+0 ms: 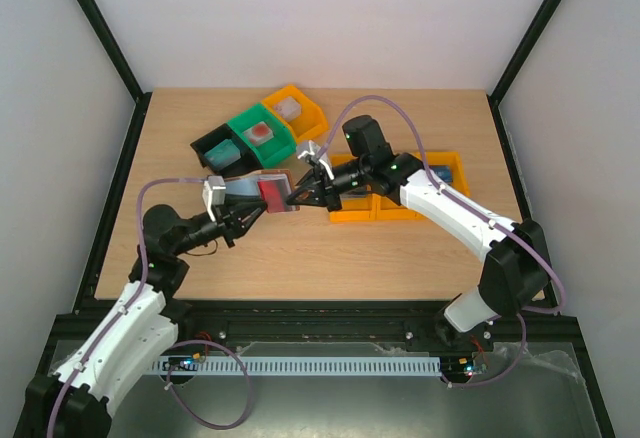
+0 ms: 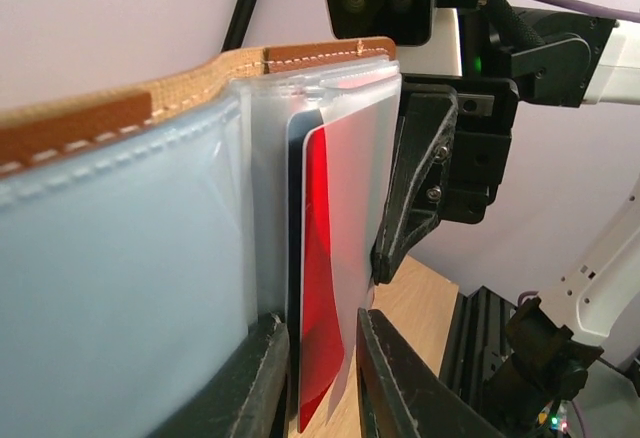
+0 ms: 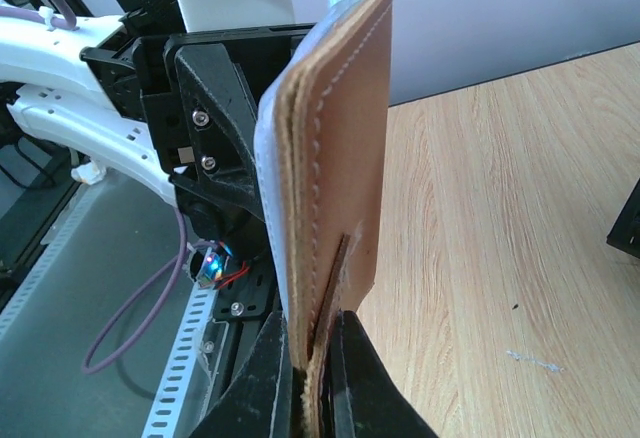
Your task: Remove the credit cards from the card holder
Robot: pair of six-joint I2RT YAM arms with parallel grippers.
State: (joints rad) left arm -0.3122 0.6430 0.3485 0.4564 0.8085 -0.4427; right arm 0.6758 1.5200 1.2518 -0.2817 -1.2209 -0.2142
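The card holder (image 1: 248, 189), a brown leather wallet with a pale blue-grey inside (image 2: 120, 258), hangs opened above the table between both arms. My right gripper (image 3: 312, 330) is shut on its stitched leather edge (image 3: 340, 158). A red credit card (image 2: 322, 258) and a dark card (image 2: 292, 258) behind it sit in a clear sleeve. Their lower ends stick out between the fingers of my left gripper (image 2: 320, 323). Its jaws are slightly apart: the left finger touches the dark card, and a gap shows beside the red one. The red card also shows from above (image 1: 272, 194).
Black (image 1: 222, 148), green (image 1: 262, 134) and yellow (image 1: 297, 108) bins stand at the back of the wooden table (image 1: 350, 248). Orange bins (image 1: 400, 203) lie under the right arm. Black frame posts rise at both sides.
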